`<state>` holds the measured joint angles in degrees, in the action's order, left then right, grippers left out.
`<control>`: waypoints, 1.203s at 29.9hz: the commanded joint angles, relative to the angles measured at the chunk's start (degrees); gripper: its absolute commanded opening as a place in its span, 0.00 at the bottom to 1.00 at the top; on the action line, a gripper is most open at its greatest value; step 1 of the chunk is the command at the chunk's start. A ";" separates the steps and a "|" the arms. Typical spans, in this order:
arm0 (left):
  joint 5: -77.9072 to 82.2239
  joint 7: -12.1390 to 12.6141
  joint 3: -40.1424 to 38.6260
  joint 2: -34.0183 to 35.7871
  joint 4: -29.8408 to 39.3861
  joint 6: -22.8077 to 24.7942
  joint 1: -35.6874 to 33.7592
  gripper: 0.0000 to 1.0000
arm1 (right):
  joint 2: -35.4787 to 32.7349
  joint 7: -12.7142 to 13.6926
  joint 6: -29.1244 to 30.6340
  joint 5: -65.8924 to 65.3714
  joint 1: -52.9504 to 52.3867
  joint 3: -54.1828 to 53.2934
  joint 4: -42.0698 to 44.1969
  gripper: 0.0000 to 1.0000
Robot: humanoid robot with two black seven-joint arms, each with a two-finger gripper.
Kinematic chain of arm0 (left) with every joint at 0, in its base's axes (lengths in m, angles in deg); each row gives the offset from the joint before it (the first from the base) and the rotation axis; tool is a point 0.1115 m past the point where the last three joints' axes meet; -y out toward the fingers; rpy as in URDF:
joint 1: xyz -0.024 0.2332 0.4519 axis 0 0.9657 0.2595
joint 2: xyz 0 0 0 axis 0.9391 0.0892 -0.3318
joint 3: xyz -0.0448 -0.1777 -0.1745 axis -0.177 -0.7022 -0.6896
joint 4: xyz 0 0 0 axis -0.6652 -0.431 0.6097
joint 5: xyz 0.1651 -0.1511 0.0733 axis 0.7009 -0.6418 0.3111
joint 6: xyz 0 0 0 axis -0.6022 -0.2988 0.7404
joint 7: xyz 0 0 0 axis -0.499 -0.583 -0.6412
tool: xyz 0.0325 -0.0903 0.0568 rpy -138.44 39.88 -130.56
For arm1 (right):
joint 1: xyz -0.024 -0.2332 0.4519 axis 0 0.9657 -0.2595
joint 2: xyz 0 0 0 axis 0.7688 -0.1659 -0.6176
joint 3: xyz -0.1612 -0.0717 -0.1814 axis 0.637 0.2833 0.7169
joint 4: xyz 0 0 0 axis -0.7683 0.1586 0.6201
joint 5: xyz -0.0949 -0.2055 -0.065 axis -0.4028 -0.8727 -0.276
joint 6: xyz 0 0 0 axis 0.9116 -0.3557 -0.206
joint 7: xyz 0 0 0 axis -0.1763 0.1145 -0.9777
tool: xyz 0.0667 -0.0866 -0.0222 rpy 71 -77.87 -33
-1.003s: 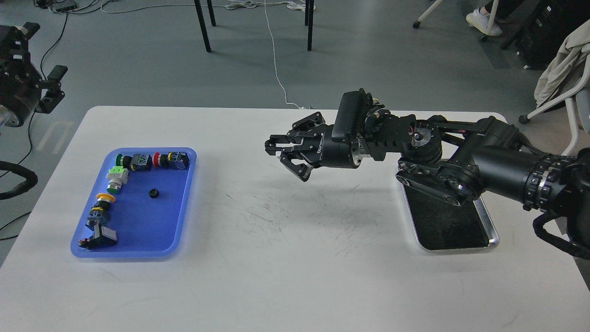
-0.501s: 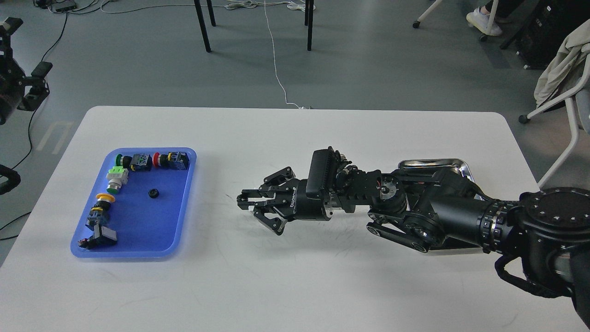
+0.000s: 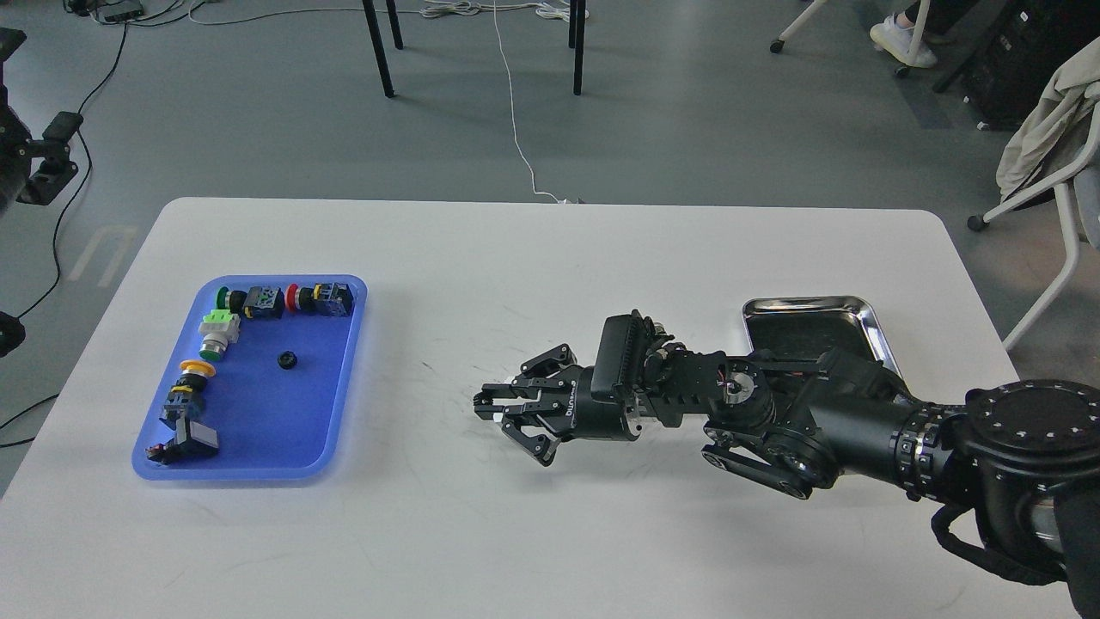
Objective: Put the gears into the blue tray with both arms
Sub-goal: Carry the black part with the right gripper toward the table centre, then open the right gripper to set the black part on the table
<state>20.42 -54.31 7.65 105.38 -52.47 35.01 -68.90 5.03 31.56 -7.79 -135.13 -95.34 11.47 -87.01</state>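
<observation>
The blue tray lies on the left of the white table. One gear, small and black, rests on its floor near the middle. My right gripper hovers low over the table's centre, well to the right of the tray and pointing at it. Its thin fingertips are closed on a small black part. Of my left gripper only a dark part shows at the far left edge, off the table, and its fingers cannot be told apart.
Several push-button switches line the blue tray's back and left sides. A silver metal tray with a dark inside sits at the right, partly covered by my right arm. Chair legs and cables stand on the floor beyond the table.
My right arm dropped from high over the table to low above it, reached left, then drew back slightly to the right. The left arm pulled away toward the left edge.
</observation>
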 commanded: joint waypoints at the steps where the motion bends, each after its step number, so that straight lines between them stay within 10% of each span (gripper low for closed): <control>1: -0.02 0.00 0.00 0.72 0.99 -0.14 0.11 0.98 | 0.00 0.00 -0.33 -0.08 0.04 1.44 -0.08 0.01; 15: -0.02 0.00 0.00 0.81 1.16 -0.14 0.02 0.98 | 0.00 0.00 -0.42 -0.08 2.24 1.70 1.94 0.03; 21: -0.02 0.00 0.00 0.99 1.16 -0.06 0.02 0.98 | 0.00 0.00 -0.60 0.27 2.32 -0.57 1.94 0.63; 36: 0.07 0.00 0.17 2.21 1.16 0.03 0.20 0.98 | 0.00 0.00 0.11 5.18 2.24 -13.05 2.11 0.84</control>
<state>20.41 -54.31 7.74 107.39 -51.31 34.97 -68.71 5.03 31.56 -7.94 -132.42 -92.87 2.04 -84.83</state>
